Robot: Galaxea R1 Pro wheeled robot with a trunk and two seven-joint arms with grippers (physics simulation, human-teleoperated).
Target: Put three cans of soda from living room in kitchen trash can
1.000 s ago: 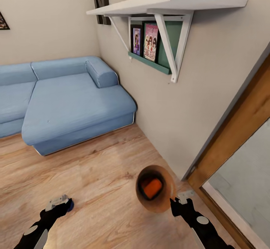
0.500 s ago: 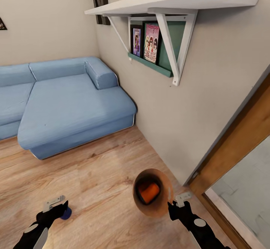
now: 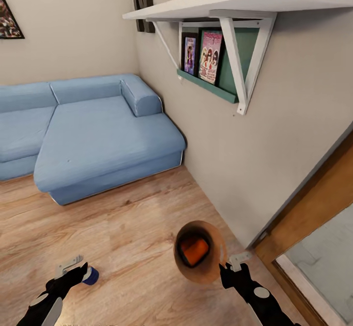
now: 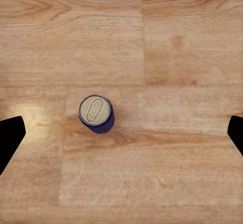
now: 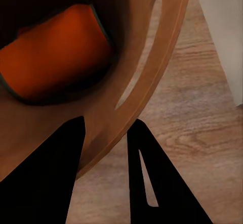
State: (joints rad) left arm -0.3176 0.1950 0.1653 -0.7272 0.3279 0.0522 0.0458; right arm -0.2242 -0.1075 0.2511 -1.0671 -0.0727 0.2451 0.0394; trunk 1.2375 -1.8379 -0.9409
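I had the right hand [image 3: 224, 265] clamped on the bin's [image 3: 215, 262] rim at lower centre of the head view; in the right wrist view one finger [image 5: 48, 168] sat inside the wall and the other outside. The orange can [image 3: 193, 249] lay on its side within the bin. My left hand [image 3: 73, 266] hung at lower left, fingers spread wide apart, above the blue can [image 4: 96, 114], which stood upright on the wood floor [image 3: 127, 228]; it was not touching the can. The sofa [image 3: 88, 135] filled the upper left, the shelf [image 3: 230, 2] the upper right.
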